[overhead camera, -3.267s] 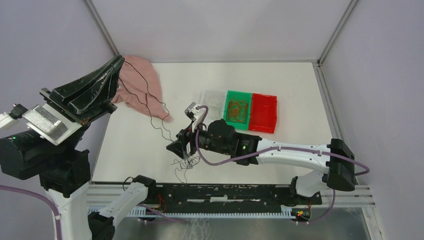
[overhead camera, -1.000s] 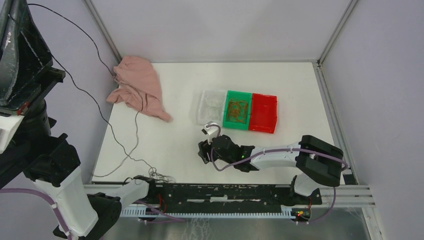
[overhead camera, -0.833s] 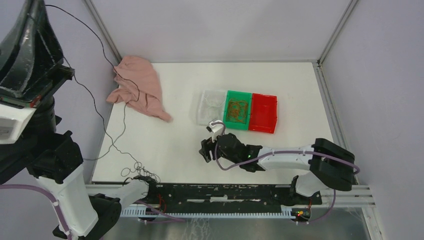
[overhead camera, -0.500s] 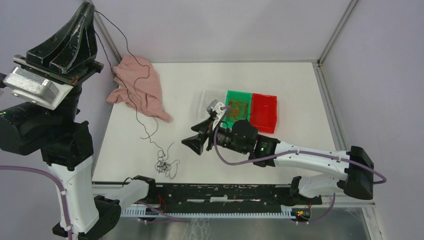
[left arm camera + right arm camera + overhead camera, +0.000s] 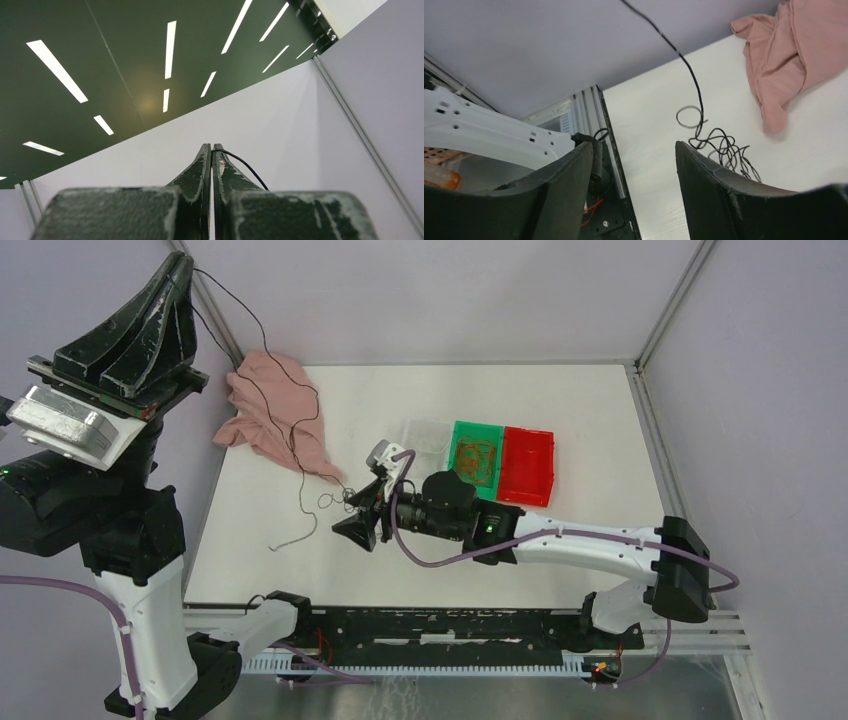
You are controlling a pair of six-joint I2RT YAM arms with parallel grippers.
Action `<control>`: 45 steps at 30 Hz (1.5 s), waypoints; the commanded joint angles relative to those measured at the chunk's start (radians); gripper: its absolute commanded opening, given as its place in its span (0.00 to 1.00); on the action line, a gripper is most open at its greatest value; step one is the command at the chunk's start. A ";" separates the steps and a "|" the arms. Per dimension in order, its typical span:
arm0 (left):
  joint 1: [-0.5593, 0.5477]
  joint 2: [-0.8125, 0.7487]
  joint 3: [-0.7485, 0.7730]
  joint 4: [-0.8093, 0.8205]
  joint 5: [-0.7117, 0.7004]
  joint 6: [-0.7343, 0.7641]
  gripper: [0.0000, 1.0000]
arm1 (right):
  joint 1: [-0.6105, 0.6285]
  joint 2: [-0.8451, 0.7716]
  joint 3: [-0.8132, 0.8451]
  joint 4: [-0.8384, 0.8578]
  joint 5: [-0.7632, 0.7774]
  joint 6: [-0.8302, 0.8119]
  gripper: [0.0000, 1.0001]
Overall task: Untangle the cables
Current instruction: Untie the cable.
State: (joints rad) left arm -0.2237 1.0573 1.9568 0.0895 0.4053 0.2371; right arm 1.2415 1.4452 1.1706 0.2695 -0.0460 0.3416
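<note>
Right gripper (image 5: 633, 146) parted, empty, nearer; cables (image 5: 723, 146) knotted on bench (image 5: 649, 125) just ahead, off-centre. Left gripper (image 5: 211, 148) clamped on black strand (image 5: 245, 165), high above.

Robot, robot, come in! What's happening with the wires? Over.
Left tool shut on black cable, raised high. Right tool open, facing the tangle. Cable drapes across pink cloth; may snag.

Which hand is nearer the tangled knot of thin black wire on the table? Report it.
Right. The right hand is open well above the knot; the left hand is raised high at far left, shut on the wire's other end.
</note>
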 commanded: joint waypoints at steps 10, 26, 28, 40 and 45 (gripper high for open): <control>0.006 0.000 0.007 0.043 0.055 -0.097 0.03 | 0.001 0.184 0.170 -0.029 0.185 -0.041 0.63; 0.006 0.009 0.046 0.059 0.068 -0.176 0.03 | 0.001 0.244 0.191 0.007 0.144 -0.002 0.54; 0.006 0.015 0.060 0.057 0.070 -0.192 0.03 | -0.002 0.254 0.191 0.017 0.140 0.006 0.51; 0.006 0.070 0.198 0.047 0.060 -0.167 0.03 | -0.065 0.347 0.008 0.083 0.177 0.083 0.42; 0.006 0.094 0.254 0.068 0.049 -0.121 0.03 | -0.071 0.366 -0.088 0.114 0.199 0.105 0.41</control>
State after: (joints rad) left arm -0.2237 1.1282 2.1654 0.1146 0.4732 0.0849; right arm 1.1709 1.7973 1.1305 0.3176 0.1242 0.4133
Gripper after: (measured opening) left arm 0.046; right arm 0.415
